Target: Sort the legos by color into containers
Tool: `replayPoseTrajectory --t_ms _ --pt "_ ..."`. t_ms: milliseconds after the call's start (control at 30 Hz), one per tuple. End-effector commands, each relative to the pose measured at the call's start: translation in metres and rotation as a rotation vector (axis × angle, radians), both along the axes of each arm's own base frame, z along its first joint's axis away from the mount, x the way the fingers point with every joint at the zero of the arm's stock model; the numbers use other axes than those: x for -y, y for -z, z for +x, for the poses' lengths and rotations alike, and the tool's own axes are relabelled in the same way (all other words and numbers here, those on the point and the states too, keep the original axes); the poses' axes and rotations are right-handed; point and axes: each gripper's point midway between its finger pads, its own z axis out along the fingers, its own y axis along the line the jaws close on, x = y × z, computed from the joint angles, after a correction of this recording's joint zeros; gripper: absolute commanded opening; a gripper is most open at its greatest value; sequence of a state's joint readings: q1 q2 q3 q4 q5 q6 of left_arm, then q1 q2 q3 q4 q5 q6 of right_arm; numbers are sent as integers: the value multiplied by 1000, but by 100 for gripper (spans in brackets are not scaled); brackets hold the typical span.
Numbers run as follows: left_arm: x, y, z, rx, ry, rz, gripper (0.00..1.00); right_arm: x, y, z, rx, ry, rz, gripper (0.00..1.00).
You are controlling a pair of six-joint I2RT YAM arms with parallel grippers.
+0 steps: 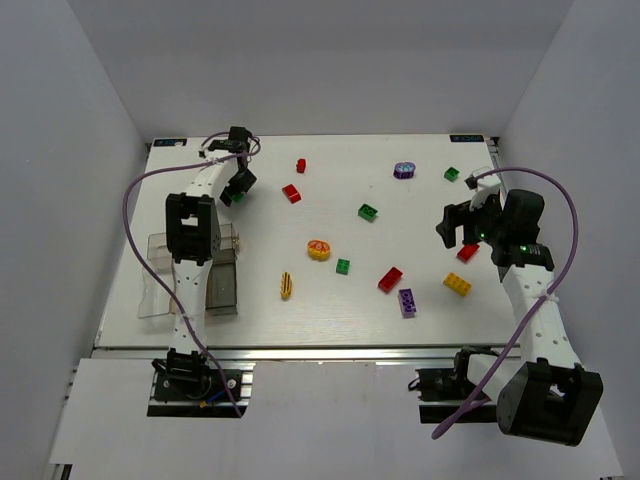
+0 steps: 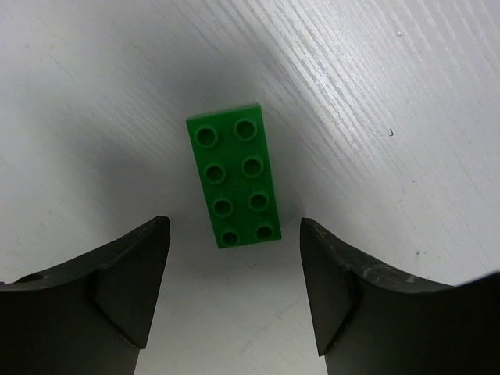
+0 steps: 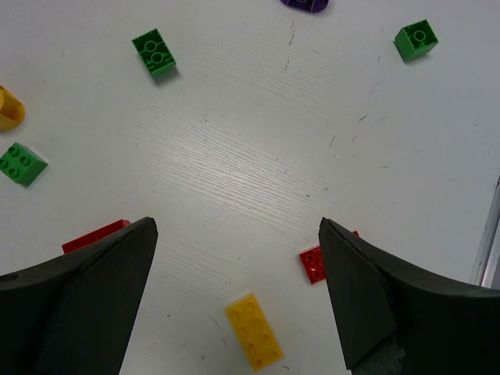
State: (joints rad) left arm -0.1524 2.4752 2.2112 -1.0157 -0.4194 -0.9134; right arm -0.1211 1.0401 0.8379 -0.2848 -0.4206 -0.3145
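My left gripper (image 1: 237, 188) is open at the far left of the table, low over a green two-by-four brick (image 2: 234, 181); the brick's near end lies between the fingertips (image 2: 156, 234), apart from both. My right gripper (image 1: 455, 228) is open and empty above the right side. In the right wrist view a yellow brick (image 3: 254, 332) and a red brick (image 3: 314, 263) lie below its open jaws. More legos lie scattered: red (image 1: 291, 193), green (image 1: 368, 212), purple (image 1: 407, 302), a rounded purple piece (image 1: 404, 170). The containers (image 1: 160, 300) stand at the near left, partly hidden by the left arm.
Other bricks on the table: red (image 1: 301, 165), green (image 1: 452, 174), green (image 1: 343, 266), red (image 1: 390, 279), yellow (image 1: 457, 285), an orange-yellow rounded piece (image 1: 318, 249) and a yellow piece (image 1: 286, 286). White walls enclose the table on three sides.
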Motion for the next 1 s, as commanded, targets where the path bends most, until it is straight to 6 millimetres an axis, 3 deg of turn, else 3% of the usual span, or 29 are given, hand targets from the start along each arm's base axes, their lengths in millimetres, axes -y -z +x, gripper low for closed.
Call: replayPoseTrajectory --t_ms 0,500,833,967 --pt "-2 -26 14 74 3 -4 77 0 -21 6 74 4 -13 89" --pt "-19 2 10 20 -42 -18 68 2 -26 5 99 13 -18 89" --pt "-26 7 2 9 -47 -38 23 3 -28 4 109 15 -21 89" --pt "-23 -21 17 84 5 -41 5 3 -29 5 113 17 -22 89"
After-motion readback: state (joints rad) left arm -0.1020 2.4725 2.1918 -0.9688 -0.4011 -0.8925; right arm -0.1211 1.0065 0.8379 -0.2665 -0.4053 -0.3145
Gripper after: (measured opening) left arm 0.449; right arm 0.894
